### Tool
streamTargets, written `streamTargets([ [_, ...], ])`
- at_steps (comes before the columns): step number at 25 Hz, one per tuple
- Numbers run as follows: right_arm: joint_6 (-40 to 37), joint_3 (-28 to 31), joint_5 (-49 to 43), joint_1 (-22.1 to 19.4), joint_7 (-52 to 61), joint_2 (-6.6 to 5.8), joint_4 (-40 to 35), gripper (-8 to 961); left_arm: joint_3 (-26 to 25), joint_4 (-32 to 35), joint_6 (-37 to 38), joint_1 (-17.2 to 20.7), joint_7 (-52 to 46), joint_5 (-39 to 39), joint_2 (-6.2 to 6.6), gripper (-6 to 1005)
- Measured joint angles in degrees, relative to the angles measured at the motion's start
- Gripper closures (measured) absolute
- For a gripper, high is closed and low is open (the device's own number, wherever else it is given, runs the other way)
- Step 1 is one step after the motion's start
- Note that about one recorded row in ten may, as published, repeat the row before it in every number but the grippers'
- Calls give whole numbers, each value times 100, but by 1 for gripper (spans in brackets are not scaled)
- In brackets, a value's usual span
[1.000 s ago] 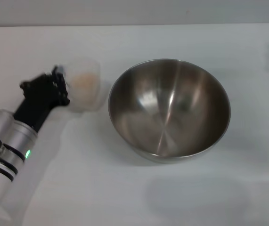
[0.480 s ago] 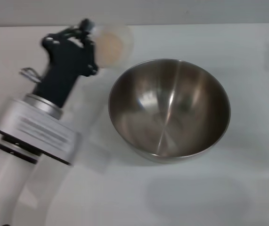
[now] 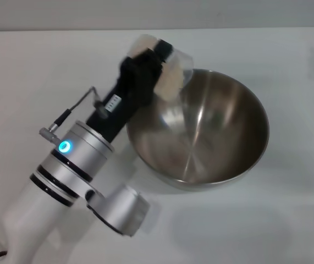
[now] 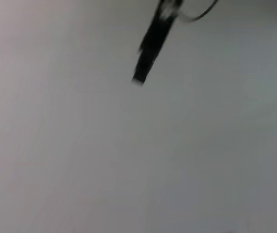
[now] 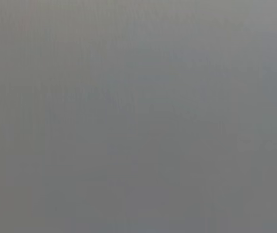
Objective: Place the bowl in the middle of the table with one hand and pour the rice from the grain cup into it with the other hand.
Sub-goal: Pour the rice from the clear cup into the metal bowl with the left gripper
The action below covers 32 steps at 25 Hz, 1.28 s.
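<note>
The steel bowl (image 3: 200, 129) stands on the white table (image 3: 36, 71), right of centre in the head view. My left gripper (image 3: 154, 55) is shut on the clear grain cup (image 3: 173, 74) and holds it tilted over the bowl's left rim. Pale rice (image 3: 169, 83) shows inside the cup. I see no rice in the bowl. The left wrist view shows only a blurred black gripper (image 4: 150, 46) against a blank surface. My right gripper is out of the head view; the right wrist view is plain grey.
The left arm (image 3: 74, 165) reaches from the lower left across the table up to the bowl's left edge. The table's far edge (image 3: 157, 28) runs along the top of the head view.
My left gripper lifted the grain cup off the table left of the bowl, carried it up and right, and now holds it tilted over the bowl's left rim. The bowl has not moved.
</note>
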Motion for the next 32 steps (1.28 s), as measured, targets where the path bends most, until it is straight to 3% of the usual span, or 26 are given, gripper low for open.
streamTargets([
  [10, 1, 3, -3, 3, 21, 0, 1, 563, -67, 53, -338, 26, 1575, 291, 0, 950],
  [18, -35, 3, -31, 27, 15, 0, 3, 563, 194, -107, -557, 51, 1717, 461, -2, 941],
  [22, -68, 3, -39, 28, 24, 0, 3, 563, -122, -112, -588, 77, 1805, 418, 3, 937],
  [27, -72, 3, -43, 29, 24, 0, 2, 563, 103, -107, -680, 118, 1810, 443, 0, 931],
  [32, -76, 3, -45, 29, 25, 0, -6, 563, -189, -127, -622, 148, 1810, 421, 3, 926],
])
